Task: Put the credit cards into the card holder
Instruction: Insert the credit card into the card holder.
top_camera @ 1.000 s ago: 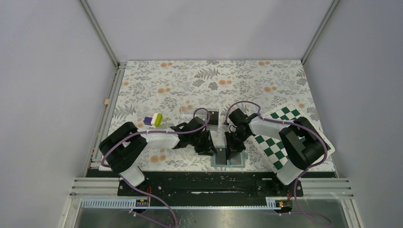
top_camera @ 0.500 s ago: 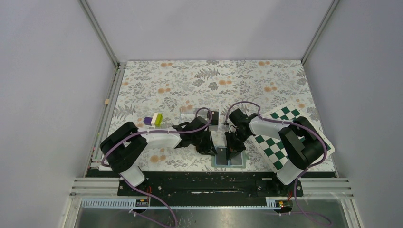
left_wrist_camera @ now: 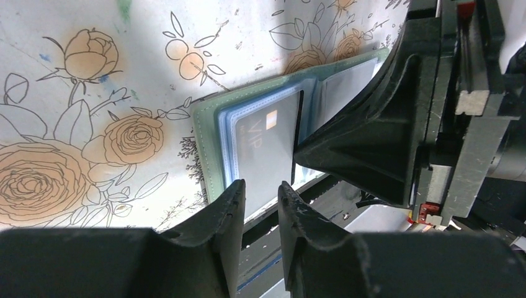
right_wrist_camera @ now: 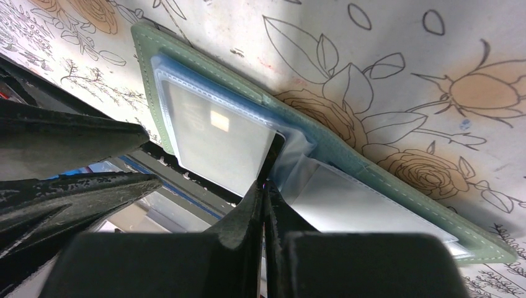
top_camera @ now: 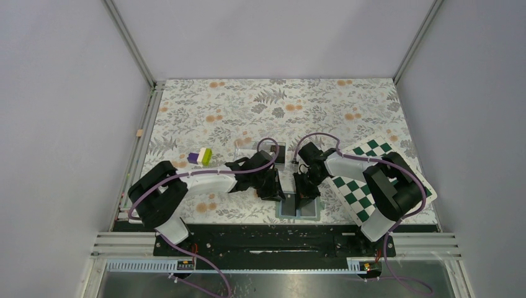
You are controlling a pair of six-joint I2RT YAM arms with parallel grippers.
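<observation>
While the card holder (top_camera: 298,210) lies opened flat at the counter's (top_camera: 279,105) near edge, between the two arms, both wrist views look onto its pale blue-grey pockets. One credit card (left_wrist_camera: 265,155), dark with a small pale mark, sits in the left pocket behind the clear window, its dark inner edge showing by the fold. Right jaws: closed, tips down on that edge; cannot tell whether they pinch it. Left jaws: slightly apart, nothing between them, just beside the holder's left side. Chequered board (top_camera: 356,189) lies to the right, partly under the right arm.
</observation>
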